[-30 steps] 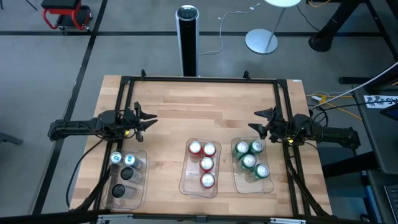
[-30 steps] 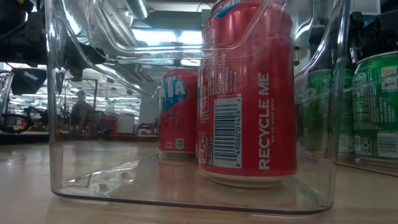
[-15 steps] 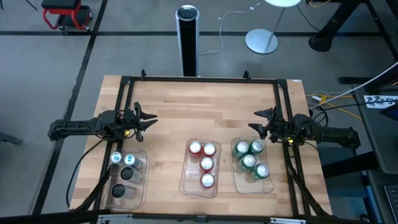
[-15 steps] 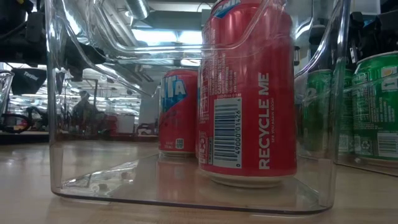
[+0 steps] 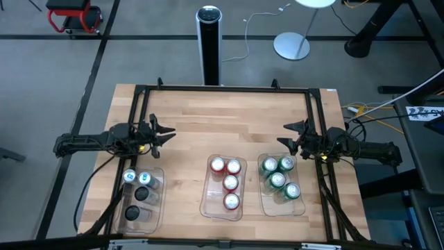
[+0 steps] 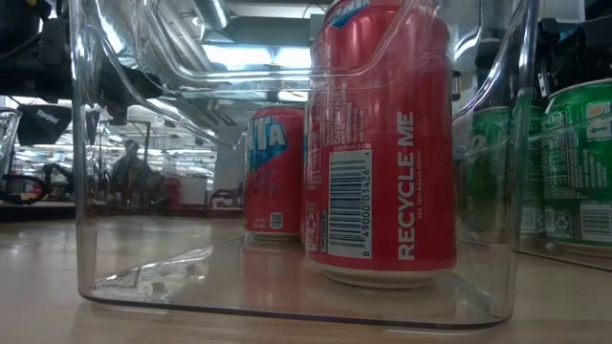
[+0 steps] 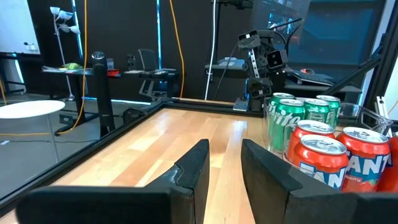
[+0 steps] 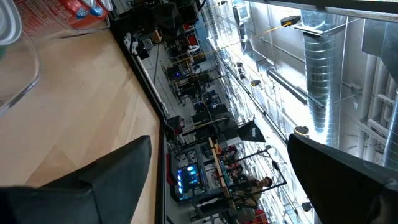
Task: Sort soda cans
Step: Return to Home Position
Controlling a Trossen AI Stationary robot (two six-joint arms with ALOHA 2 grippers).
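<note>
- Pale wood forms the tabletop (image 5: 229,118), framed by black rails; a tall black-and-silver cylinder (image 5: 209,42) stands on the grey floor (image 5: 62,76) beyond its far edge.
- By the left edge, the left claw (image 5: 165,134) hovers over bare wood with its fingers mostly closed and nothing between them.
- Near the left near corner, the left tray (image 5: 149,222) holds four silver-and-black soda cans (image 5: 142,194), all upright.
- At the middle of the near edge, the middle tray (image 5: 211,201) sits slightly skewed and holds four red soda cans (image 5: 230,182), upright and close together.
- Toward the right near corner, the right tray (image 5: 269,203) holds four green soda cans (image 5: 277,180), also upright.
- By the right edge, the right claw (image 5: 288,135) hovers with its fingers wide apart and empty, just beyond the right tray's far rim.
- The sorting looks finished, with each colour in its own tray.
- The remaining risk lies in the arms' retreat. Each claw hangs near a tray's far rim, so a low or inward sweep could clip a rim or a can top. That would shove the light tray or tip a can.
</note>
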